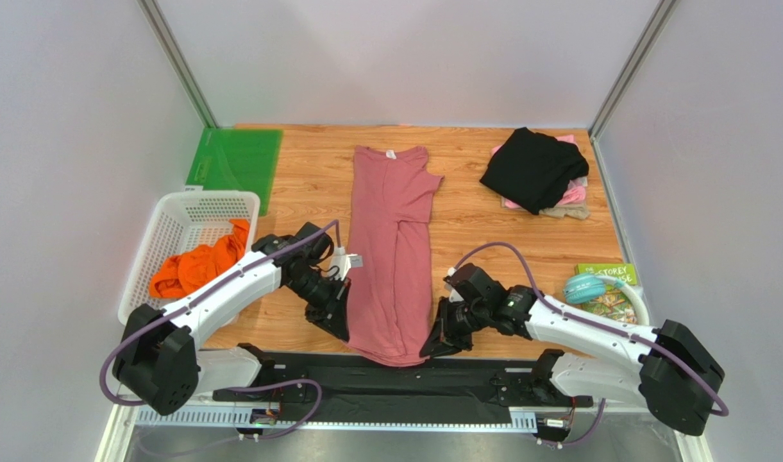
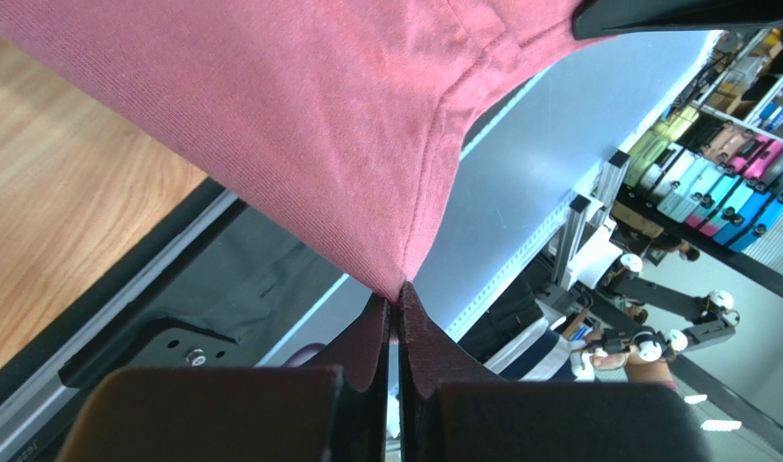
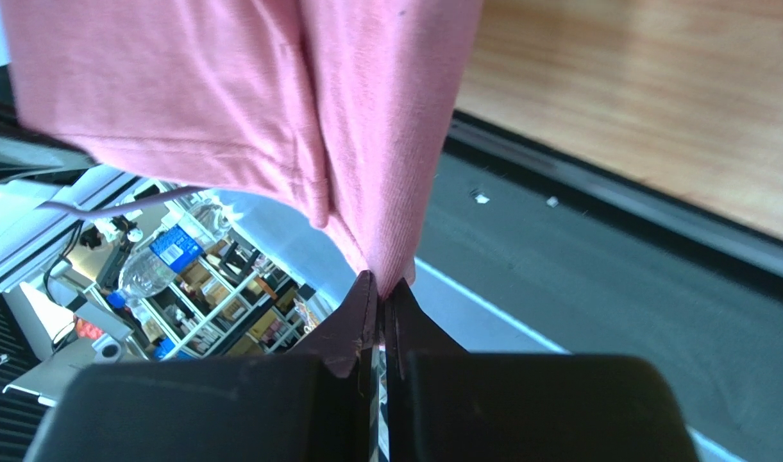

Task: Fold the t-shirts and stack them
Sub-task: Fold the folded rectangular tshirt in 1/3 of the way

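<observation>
Dusty-rose t-shirt (image 1: 393, 241): I see its near hem corners pinched, left gripper (image 2: 397, 303) clamped on one, right gripper (image 3: 378, 287) on the other. It runs lengthwise up the table (image 1: 482, 221). At far right sits a black t-shirt (image 1: 533, 168).

At least 5 t-shirts (image 1: 395, 250) (image 1: 532, 166) (image 1: 198, 265) (image 1: 573, 192), 1 basket (image 1: 166, 214), 1 mat (image 1: 236, 159), 2 arms (image 1: 226, 289) (image 1: 588, 327).

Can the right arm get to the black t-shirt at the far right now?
Probably not yet: the right pincer is shut on the near hem of the dusty-rose t-shirt. Once it lets go, nothing seems to stand between it and the black t-shirt.
</observation>
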Controlling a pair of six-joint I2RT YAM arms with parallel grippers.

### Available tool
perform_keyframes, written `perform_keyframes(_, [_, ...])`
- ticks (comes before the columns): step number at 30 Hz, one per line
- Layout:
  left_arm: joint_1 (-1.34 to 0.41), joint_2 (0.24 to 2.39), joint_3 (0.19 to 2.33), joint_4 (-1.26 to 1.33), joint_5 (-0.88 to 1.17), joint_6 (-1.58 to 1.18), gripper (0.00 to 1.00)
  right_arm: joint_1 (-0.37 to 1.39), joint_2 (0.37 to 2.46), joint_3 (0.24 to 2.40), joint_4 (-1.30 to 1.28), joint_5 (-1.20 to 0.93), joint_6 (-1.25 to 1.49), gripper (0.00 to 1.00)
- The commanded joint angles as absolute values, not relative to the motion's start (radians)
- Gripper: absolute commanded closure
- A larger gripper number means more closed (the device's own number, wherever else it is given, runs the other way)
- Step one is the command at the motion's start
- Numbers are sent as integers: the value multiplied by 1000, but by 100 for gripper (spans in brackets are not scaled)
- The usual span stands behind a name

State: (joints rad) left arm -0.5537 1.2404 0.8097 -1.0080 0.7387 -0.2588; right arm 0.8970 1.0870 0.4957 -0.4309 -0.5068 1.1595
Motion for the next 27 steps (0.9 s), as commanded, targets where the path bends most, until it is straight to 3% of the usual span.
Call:
perform_keyframes(1, [-549, 1200, 811, -1026, 772, -259, 100, 913, 1045, 609, -521, -486, 1157, 100])
perform_keyframes(27, [-367, 1508, 1129, -1066, 663, -235, 100, 598, 1341, 908, -496, -552, 933, 100])
